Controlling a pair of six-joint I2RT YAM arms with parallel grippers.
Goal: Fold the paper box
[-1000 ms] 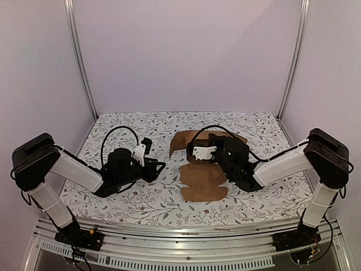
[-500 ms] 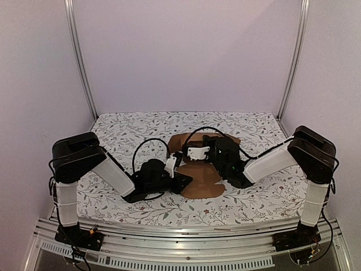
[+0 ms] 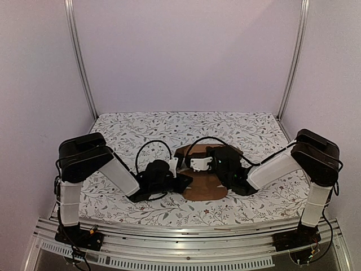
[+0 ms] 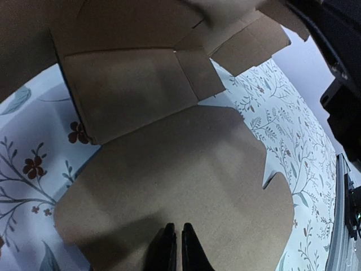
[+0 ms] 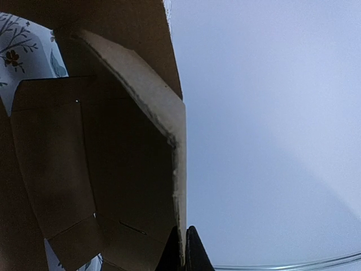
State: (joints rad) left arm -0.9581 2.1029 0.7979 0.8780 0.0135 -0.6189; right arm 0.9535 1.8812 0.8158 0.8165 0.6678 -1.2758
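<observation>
From above, we are seeing the paper box, flat brown cardboard, lying on the floral-patterned desk between the arms. The left jaws are sitting at its left edge and the right jaws over its far part. Through the left wrist, the left jaws are standing all but closed over a smooth rounded flap, holding nothing between them. Through the right wrist, the right jaws are pinching a raised, creased panel's raw edge.

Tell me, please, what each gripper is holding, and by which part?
The right gripper pinches the paper box by a raised panel's edge. The left gripper, shut, holds nothing visibly.
</observation>
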